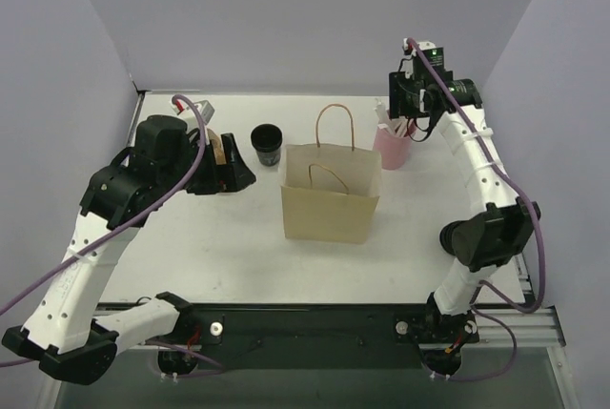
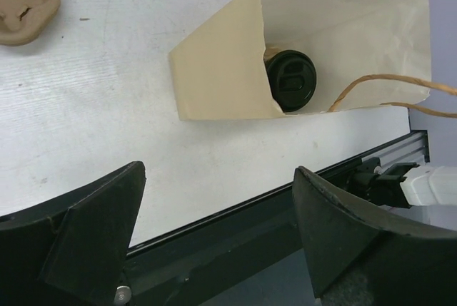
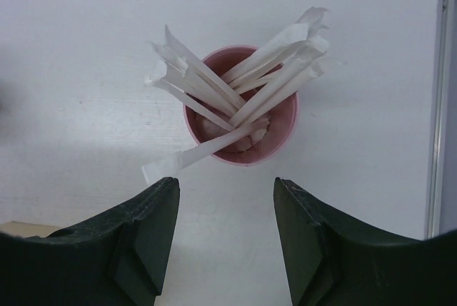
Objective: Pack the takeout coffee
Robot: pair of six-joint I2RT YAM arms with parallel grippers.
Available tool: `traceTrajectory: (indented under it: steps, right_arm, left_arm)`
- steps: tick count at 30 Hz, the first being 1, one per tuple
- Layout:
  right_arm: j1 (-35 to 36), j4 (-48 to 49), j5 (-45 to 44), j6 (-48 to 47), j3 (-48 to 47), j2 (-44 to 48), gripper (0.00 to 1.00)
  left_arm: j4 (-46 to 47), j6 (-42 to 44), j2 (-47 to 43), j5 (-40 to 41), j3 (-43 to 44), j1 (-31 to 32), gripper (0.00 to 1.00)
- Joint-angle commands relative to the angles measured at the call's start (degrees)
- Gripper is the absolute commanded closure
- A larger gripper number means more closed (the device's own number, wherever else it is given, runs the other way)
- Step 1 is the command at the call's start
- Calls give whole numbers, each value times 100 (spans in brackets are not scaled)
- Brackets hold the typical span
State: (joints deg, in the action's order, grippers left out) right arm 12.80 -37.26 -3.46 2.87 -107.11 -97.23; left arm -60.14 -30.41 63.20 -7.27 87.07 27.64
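Inside the paper bag sits a black-lidded coffee cup.

White worktop, surface faintly ribbed. Pale lilac walls close it in at left, back and right. Black rail along the near edge.

A lidded cup is set inside the bag, mid-tabletop. An open cup is placed behind-left of it, a straw holder behind-right.
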Motion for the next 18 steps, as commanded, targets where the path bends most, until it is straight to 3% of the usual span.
traceTrajectory:
  steps: [1, 4, 10, 18]
  right_arm:
    - [-110, 69, 249, -14, -407, -471, 45]
    - [-207, 183, 22, -156, -451, -743, 47]
    - [-453, 526, -532, 336, -697, -999, 61]
    - [-805, 676, -68, 547, -1013, -1456, 63]
  left_arm:
    - [-419, 290, -124, 278, 213, -74, 6]
    - [-718, 317, -106, 375, 407, -83, 6]
    - [-850, 229, -203, 428, 434, -92, 6]
    - [-912, 115, -124, 445, 539, -92, 6]
